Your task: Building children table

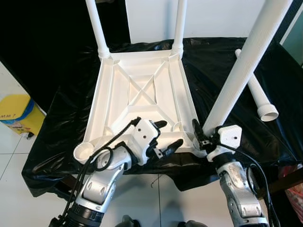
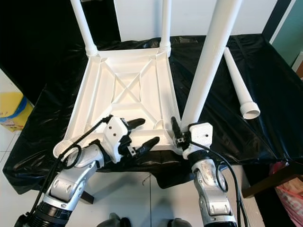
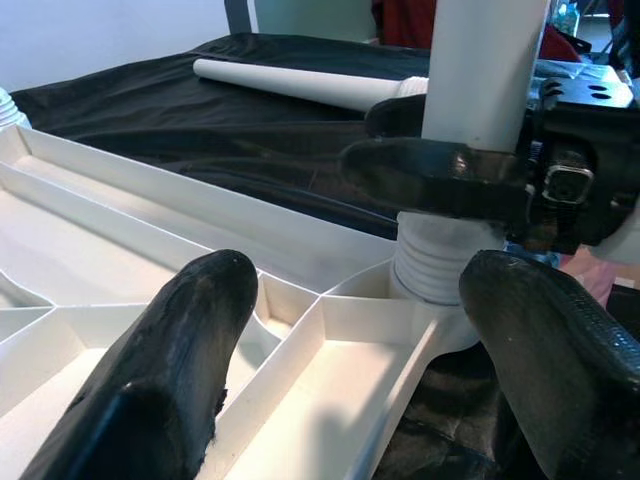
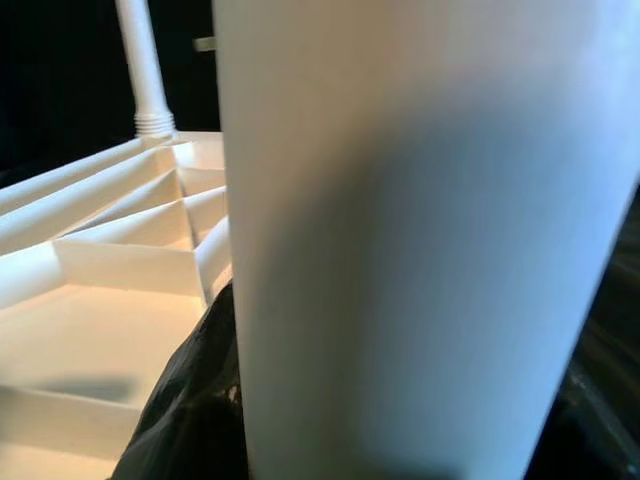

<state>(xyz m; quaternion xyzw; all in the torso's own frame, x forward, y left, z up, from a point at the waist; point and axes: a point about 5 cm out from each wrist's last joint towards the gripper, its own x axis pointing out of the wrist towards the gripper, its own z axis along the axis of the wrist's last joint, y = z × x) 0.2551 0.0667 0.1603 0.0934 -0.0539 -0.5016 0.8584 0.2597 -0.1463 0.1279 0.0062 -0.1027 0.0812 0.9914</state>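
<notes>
A white plastic table top (image 1: 103,94) lies upside down on a black sheet. Two white legs (image 1: 98,28) (image 1: 180,23) stand in its far corner sockets. At the near right corner a third leg (image 1: 246,61) stands tilted, with its threaded base (image 3: 435,265) in the socket. My right gripper (image 1: 201,135) is shut on that leg just above the base, and the leg (image 4: 420,240) is close in the right wrist view. My left gripper (image 1: 166,135) is open over the table top's near edge, just left of that corner, and holds nothing. The near left socket (image 1: 84,151) is empty.
A fourth white leg (image 1: 255,92) lies loose on the black sheet to the right of the table top. The sheet (image 1: 61,123) hangs over the surface's edges. A yellow container (image 1: 16,113) stands on the tiled floor at the left.
</notes>
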